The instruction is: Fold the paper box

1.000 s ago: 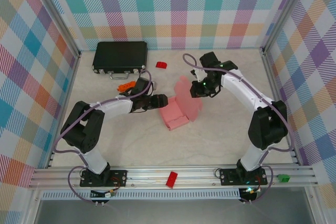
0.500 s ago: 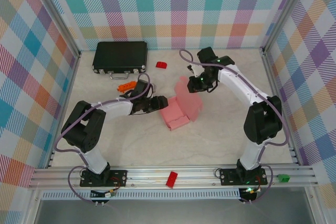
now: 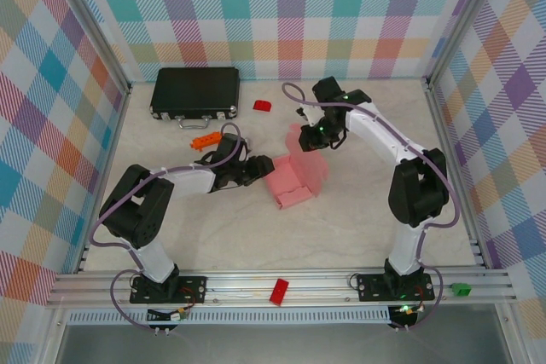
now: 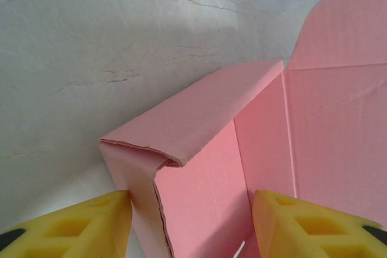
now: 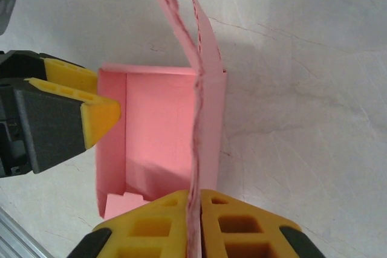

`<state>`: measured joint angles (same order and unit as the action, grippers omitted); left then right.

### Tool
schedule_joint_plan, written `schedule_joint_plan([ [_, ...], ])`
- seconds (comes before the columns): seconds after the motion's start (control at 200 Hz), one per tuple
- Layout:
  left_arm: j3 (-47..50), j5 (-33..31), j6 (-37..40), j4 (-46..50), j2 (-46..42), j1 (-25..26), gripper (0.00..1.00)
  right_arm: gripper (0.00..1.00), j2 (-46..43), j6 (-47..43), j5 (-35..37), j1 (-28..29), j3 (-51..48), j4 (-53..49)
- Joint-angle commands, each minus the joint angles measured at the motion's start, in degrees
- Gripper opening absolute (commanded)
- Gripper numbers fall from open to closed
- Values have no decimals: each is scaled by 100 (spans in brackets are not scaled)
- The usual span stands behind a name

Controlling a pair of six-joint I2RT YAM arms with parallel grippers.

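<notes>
Pink card, half folded: the paper box [image 3: 294,178] sits on the bench [image 3: 341,228] between your two grippers. Your left gripper [image 4: 191,203] is spread and straddles the box's folded side wall. One yellow finger is just outside that wall, and the other is inside the box with a gap to it. Your right gripper [image 5: 195,200] is pressed together, pinching the thin edge of the upright flap. In its wrist view, the open box lies just left of its fingertips.

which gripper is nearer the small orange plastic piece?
Left. The left gripper lies between the small orange plastic piece and the pink paper box; the right gripper is on the box's far side, pinching its flap.
</notes>
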<state>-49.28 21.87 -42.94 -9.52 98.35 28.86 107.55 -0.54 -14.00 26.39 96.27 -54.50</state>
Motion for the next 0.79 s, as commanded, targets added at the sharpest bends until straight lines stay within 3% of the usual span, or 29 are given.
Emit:
schedule_joint_plan([
  [0.0,-33,160,-232,-310,84,83,54,13,113,-209,-147,125,197,-70],
  [0.49,313,-63,-654,-604,-41,308,56,13,355,-456,144,252,527,-109],
  [0.695,483,-301,-584,-442,-298,322,61,21,278,-277,775,252,691,112],
  [0.79,499,-306,-449,-375,-502,322,66,33,186,-196,984,244,801,204],
])
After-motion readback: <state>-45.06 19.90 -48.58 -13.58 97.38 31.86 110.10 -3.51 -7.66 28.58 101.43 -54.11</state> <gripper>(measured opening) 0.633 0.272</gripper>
